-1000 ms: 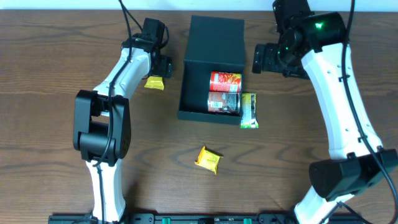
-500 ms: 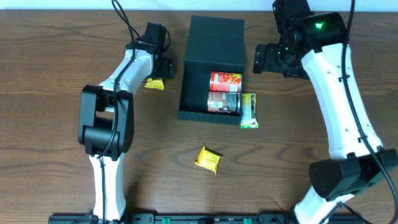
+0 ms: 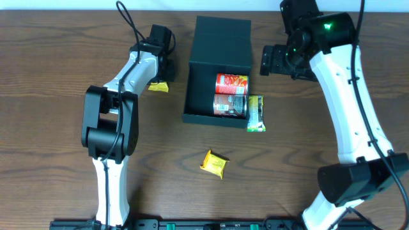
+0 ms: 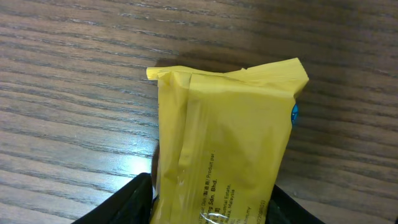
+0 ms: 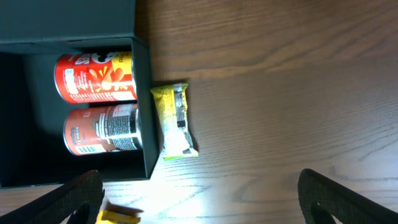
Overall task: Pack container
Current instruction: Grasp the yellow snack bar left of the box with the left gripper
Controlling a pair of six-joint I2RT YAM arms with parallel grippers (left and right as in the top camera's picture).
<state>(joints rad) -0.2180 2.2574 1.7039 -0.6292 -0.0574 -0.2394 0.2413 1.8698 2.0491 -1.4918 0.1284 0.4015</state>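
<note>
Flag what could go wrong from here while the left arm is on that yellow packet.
1. The left gripper flanks only one end of the yellow packet; on a lift the wrapper might slip out or swing.
2. The red can and brown can fill much of the container; a drop could snag its wall.
3. The green packet lies against the container's outer wall, which may block a finger of the right gripper.

Inside the box [image 3: 199, 89], two cans [image 3: 231, 83] are occupying the right side, leaving the left side open from above. A green packet [image 3: 255, 113] is lying against the right wall outside. The front yellow packet [image 3: 215, 163] is sitting on bare table [image 3: 287, 166], open to approach from every side. The left yellow packet [image 4: 224, 124] is filling the gap of the left gripper [image 4: 210, 193].
</note>
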